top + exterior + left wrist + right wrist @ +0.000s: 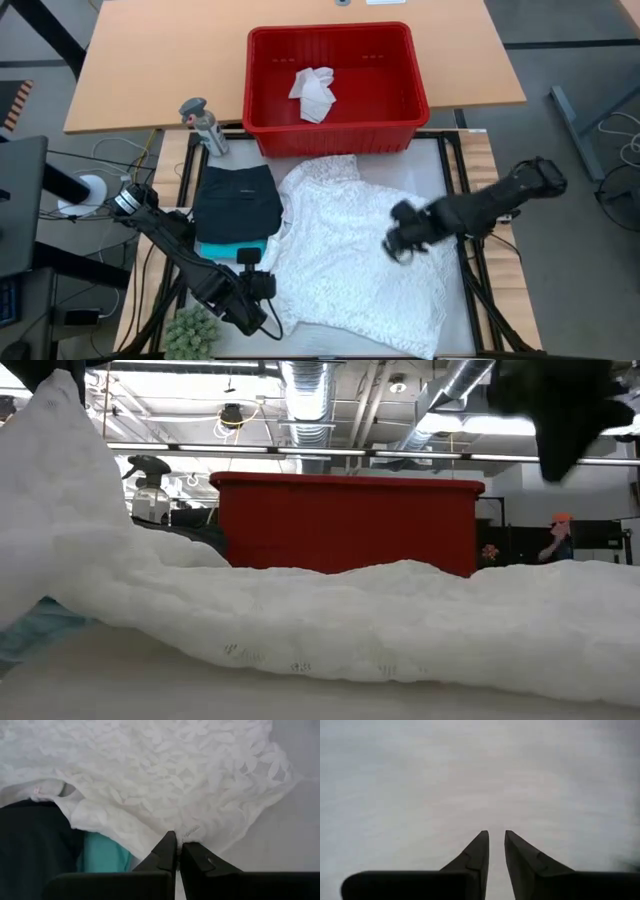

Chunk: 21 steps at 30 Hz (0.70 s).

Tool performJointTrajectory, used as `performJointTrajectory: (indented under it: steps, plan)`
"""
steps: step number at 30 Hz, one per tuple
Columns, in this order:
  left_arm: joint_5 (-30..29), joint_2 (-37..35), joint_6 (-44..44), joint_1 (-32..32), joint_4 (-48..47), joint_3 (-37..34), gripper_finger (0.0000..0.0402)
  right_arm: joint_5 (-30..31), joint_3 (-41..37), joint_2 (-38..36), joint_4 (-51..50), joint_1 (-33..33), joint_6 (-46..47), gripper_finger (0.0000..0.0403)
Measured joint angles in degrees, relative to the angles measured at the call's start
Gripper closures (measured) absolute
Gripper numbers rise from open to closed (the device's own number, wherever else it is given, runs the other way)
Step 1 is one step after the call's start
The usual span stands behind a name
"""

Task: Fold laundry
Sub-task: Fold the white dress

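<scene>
1. Lace top, white, lies spread across the worktop beside folded black shorts.
2. Left gripper pinches its sleeve, jaws clenched.
3. Right gripper hovers mid-cloth, jaws slightly parted, grasping nothing.
4. Best lift both edges evenly.
5. Red basket holds one crumpled white cloth.

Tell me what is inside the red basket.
The red basket holds one small crumpled white cloth on an otherwise bare floor. Anything beneath that cloth is hidden.
</scene>
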Motion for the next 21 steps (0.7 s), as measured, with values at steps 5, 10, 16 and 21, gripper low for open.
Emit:
performJointTrajectory:
  steps: [5, 10, 16, 21]
  plan:
    - [-1.0, 0.0, 1.1, 0.0, -0.1, 0.0, 0.0401, 0.5, 0.0, 1.8, 32.8, 13.8, -12.2, 0.0310]
    - [-1.4, 0.0, 2.7, 0.0, 0.0, 0.0, 0.0401, 0.5, 0.2, 7.6, 51.2, 22.5, -14.6, 0.0313]
    - [-2.9, 0.0, 3.0, 0.0, 0.0, 0.0, 0.0401, -1.8, 3.2, 15.5, 39.8, 26.9, 0.1, 0.0320]
    - [-2.9, 0.0, 2.8, 0.0, 0.1, 0.0, 0.0401, -5.4, 3.8, 19.8, 37.0, 28.5, 3.8, 0.0258]
